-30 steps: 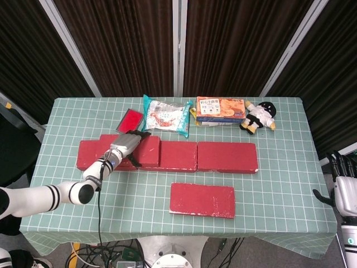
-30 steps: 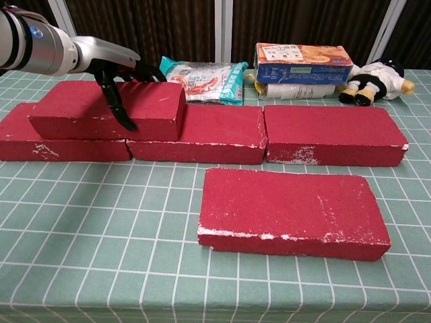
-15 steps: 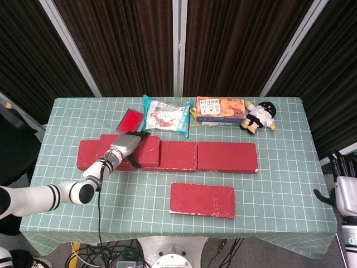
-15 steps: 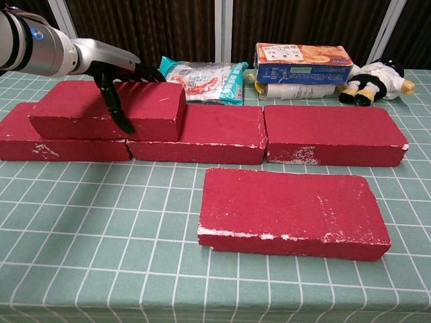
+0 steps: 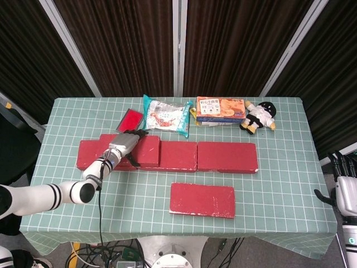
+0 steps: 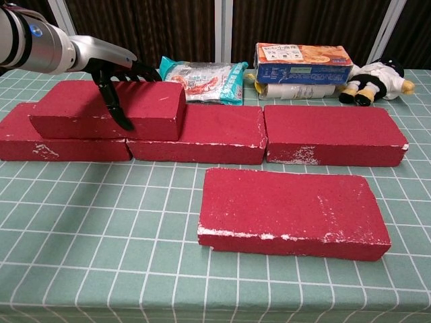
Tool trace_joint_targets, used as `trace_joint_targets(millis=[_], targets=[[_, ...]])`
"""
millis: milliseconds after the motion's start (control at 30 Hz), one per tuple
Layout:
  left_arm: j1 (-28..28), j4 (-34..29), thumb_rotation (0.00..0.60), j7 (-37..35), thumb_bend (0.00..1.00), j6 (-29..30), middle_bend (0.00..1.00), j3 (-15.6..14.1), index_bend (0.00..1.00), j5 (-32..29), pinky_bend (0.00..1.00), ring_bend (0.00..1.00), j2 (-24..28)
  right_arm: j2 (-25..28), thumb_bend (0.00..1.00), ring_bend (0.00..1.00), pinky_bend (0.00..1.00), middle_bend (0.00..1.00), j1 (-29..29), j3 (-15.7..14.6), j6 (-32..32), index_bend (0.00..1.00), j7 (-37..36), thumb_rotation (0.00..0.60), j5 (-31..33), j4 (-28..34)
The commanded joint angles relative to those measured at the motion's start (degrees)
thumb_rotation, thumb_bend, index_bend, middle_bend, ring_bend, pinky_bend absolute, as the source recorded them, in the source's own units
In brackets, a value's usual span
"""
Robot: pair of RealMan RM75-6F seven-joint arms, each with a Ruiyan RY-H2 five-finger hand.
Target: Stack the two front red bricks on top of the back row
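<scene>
One red brick [image 6: 67,108] [image 5: 148,153] lies stacked on the left part of the back row, across the left brick [image 6: 27,145] and the middle brick [image 6: 209,138]. My left hand [image 6: 118,77] [image 5: 124,147] spans it, with the thumb down its front face and the fingers over its back edge. The right brick of the back row [image 6: 333,134] has nothing on it. A second front brick [image 6: 293,212] [image 5: 202,200] lies flat alone near the table's front. My right hand [image 5: 346,190] hangs beyond the table's right edge, fingers apart and holding nothing.
Behind the row lie a snack bag [image 6: 202,77], a biscuit box on a tube [image 6: 303,60], a small doll [image 6: 374,82] and a flat red pack [image 5: 131,119]. The green gridded cloth [image 6: 101,235] covers the table.
My left hand has shifted slightly to the left on the stacked brick, the thumb sliding along its front face. The bricks have not moved.
</scene>
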State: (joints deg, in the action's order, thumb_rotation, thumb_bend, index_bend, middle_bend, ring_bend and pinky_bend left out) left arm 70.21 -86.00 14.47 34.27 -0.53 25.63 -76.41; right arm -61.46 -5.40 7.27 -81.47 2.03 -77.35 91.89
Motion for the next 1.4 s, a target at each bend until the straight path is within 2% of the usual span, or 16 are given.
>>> trace_joint_targets(millis=[33,667,867,1033,1200,1400], targets=[[0.24,-0.08,0.600,0.27,0.04,0.08,0.00,-0.18,0.02,-0.37,0.00,0.00,0.05,-0.03,0.10,0.00,0.00,0.00,-0.01,0.00,0.03,0.00,-0.02,0.600,0.03,-0.04],[1.76,-0.17,0.600,2.09,0.04,0.58,0.02,-1.51,0.00,-2.74,0.00,0.00,-0.35,-0.19,0.10,0.00,0.00,0.00,0.05,-0.05,0.18,0.00,-0.42,0.600,0.10,-0.51],[2.22,-0.29,0.600,3.14,0.05,0.95,0.03,-2.21,0.05,-3.74,0.00,0.00,-0.53,-0.22,0.10,0.00,0.00,0.00,0.00,-0.09,0.39,0.00,-0.46,0.600,0.16,-0.53],[2.43,-0.36,0.600,3.49,0.09,1.17,0.05,-2.34,0.08,-4.38,0.00,0.00,-0.66,-0.31,0.10,0.00,0.00,0.00,-0.04,-0.09,0.57,0.00,-0.54,0.600,0.30,-0.68],[2.52,-0.91,0.600,3.89,0.20,1.96,0.07,-2.27,0.09,-4.48,0.00,0.00,-0.43,-0.18,0.10,0.00,0.00,0.00,-0.02,0.02,0.35,0.00,-0.56,0.600,0.21,-0.49],[2.67,-1.28,0.600,4.39,0.21,2.16,0.09,-2.35,0.09,-5.11,0.00,0.00,-0.26,-0.17,0.10,0.00,0.00,0.00,-0.06,0.07,0.38,0.00,-0.75,0.600,0.19,-0.42]])
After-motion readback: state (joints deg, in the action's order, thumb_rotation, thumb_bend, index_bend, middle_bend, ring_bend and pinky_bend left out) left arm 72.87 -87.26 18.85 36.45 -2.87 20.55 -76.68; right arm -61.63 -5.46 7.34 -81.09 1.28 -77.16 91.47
